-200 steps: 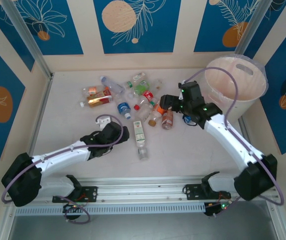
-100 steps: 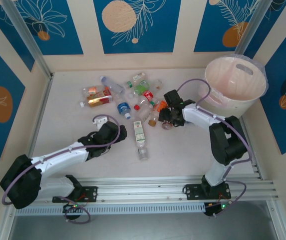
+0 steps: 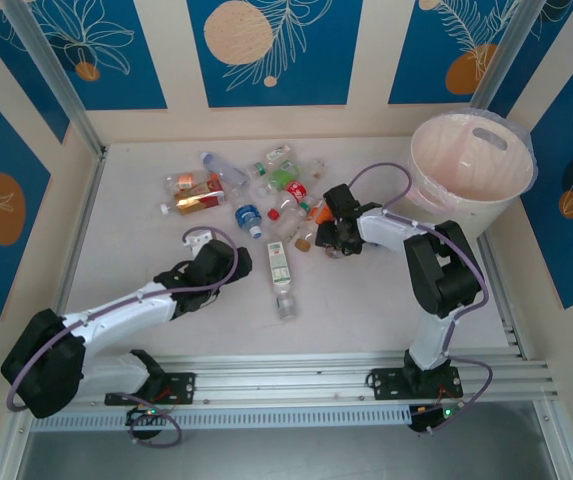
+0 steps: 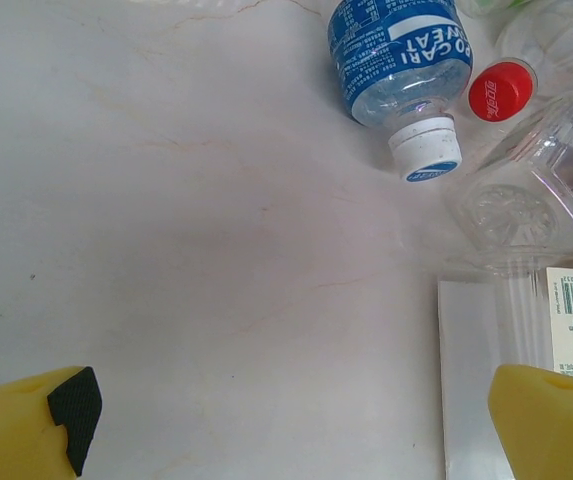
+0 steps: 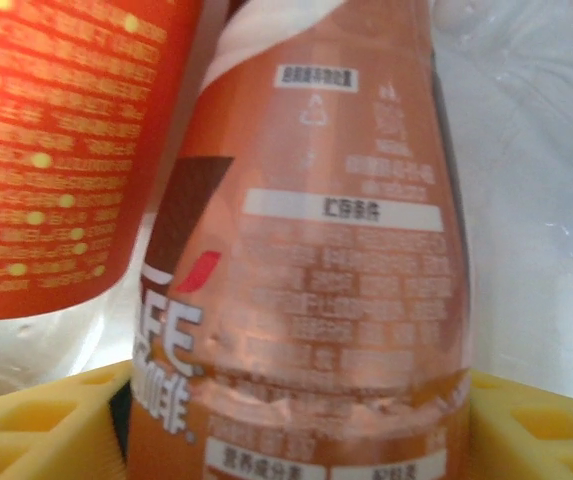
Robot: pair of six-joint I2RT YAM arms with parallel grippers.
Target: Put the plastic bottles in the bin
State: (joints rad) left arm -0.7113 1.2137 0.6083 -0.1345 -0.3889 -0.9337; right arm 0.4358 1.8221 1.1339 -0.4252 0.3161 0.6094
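The plastic bottles (image 3: 266, 190) lie in a loose heap on the pale table, left of the bin (image 3: 466, 160), a big pale pink bucket at the far right. My right gripper (image 3: 334, 236) is down at the heap's right edge. In the right wrist view its yellow fingers (image 5: 36, 420) stand on both sides of a brown-orange labelled bottle (image 5: 336, 300). An orange-labelled bottle (image 5: 56, 150) lies just beside it. My left gripper (image 3: 224, 255) hangs open over bare table. Ahead of its yellow fingers (image 4: 551, 420) lie a blue-labelled bottle (image 4: 401, 50) and a clear crushed one (image 4: 526, 200).
A green-and-white labelled bottle (image 3: 280, 268) lies alone near the table's middle, right of my left gripper. A red cap (image 4: 500, 90) sits beside the blue-labelled bottle. Blue patterned walls close in the table on three sides. A metal rail (image 3: 286, 375) runs along the near edge.
My right arm has swung down from beside the bin to the heap, and its jaws are closing round the brown-orange bottle. The left arm has barely shifted.
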